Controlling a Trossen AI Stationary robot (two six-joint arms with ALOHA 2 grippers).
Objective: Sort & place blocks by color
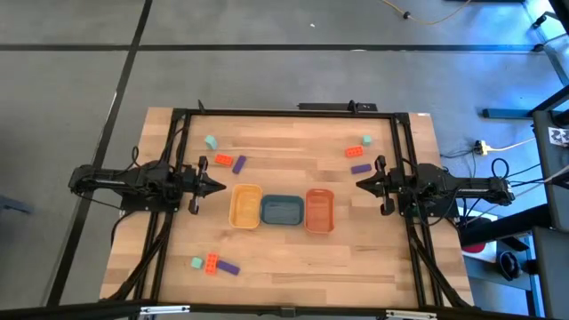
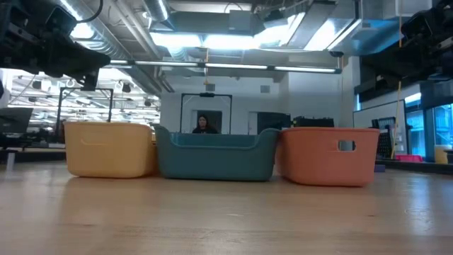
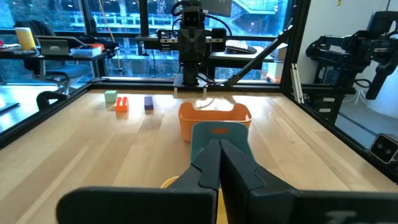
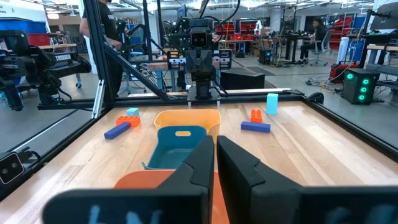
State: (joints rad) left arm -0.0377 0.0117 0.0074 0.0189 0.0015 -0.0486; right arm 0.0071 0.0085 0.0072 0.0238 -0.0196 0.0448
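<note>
Nine small blocks lie flat on the table in three groups. At the far left are a mint cube (image 1: 211, 142), an orange-red brick (image 1: 223, 160) and a purple bar (image 1: 239, 164). At the far right are a mint cube (image 1: 365, 140), an orange-red brick (image 1: 353, 152) and a purple bar (image 1: 360, 168). Near the near-left corner are a mint cube (image 1: 196, 263), an orange-red brick (image 1: 212, 263) and a purple bar (image 1: 228, 267). My left gripper (image 1: 218, 186) (image 3: 218, 145) hovers shut, left of the trays. My right gripper (image 1: 360, 184) (image 4: 215, 142) hovers shut, right of them.
Three trays stand side by side at the table's middle: yellow tray (image 1: 246, 206), blue tray (image 1: 282, 210), orange tray (image 1: 319, 210). A dark frame (image 1: 284, 113) runs along the table's far and side edges. A person (image 2: 204, 125) shows far behind the table.
</note>
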